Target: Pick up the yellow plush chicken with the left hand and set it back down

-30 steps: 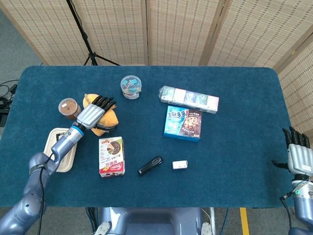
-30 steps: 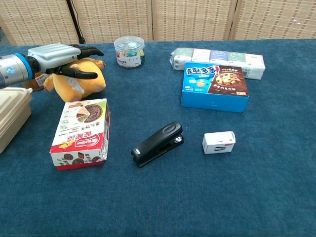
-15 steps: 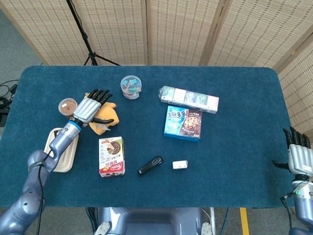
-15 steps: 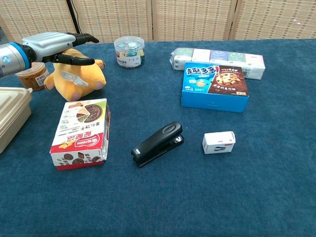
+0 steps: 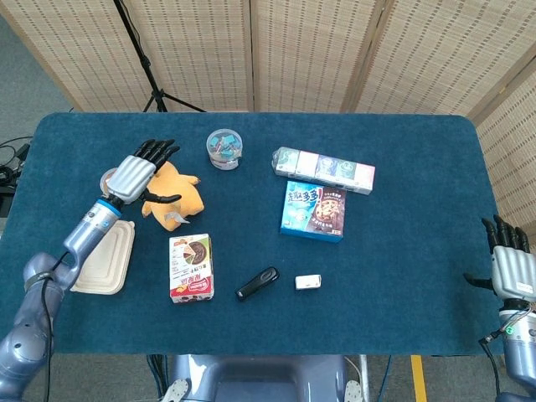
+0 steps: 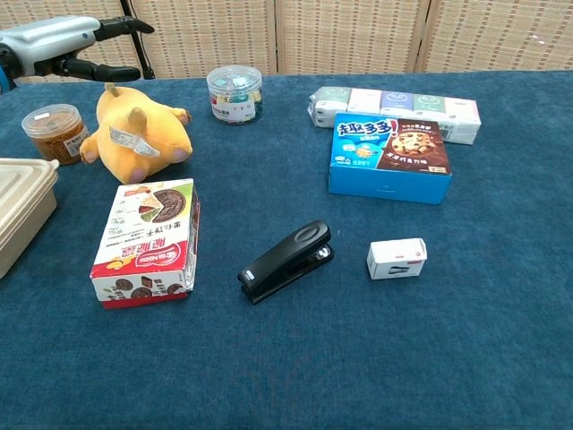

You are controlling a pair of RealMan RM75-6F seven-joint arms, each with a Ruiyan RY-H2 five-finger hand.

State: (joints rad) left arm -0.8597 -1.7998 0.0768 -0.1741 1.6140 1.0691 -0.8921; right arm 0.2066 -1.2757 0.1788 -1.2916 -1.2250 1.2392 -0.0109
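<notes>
The yellow plush chicken [image 5: 174, 198] [image 6: 134, 135] lies on the blue table at the left, with a white tag on its back. My left hand [image 5: 136, 173] [image 6: 63, 45] hovers above and to the left of it, fingers spread, holding nothing and clear of the plush. My right hand [image 5: 507, 261] shows only in the head view, at the table's right edge, fingers apart and empty.
A brown-filled jar [image 6: 55, 132] stands left of the chicken, a beige lunch box [image 5: 105, 259] nearer me. A snack box [image 6: 147, 240], black stapler [image 6: 286, 261], small white box [image 6: 397, 258], clip jar [image 6: 235, 93], cookie box [image 6: 390, 157] and tissue packs [image 6: 397, 105] fill the rest.
My left hand has lifted off the chicken and drawn back up and to the left. The chicken stays on the table. The right hand has not moved.
</notes>
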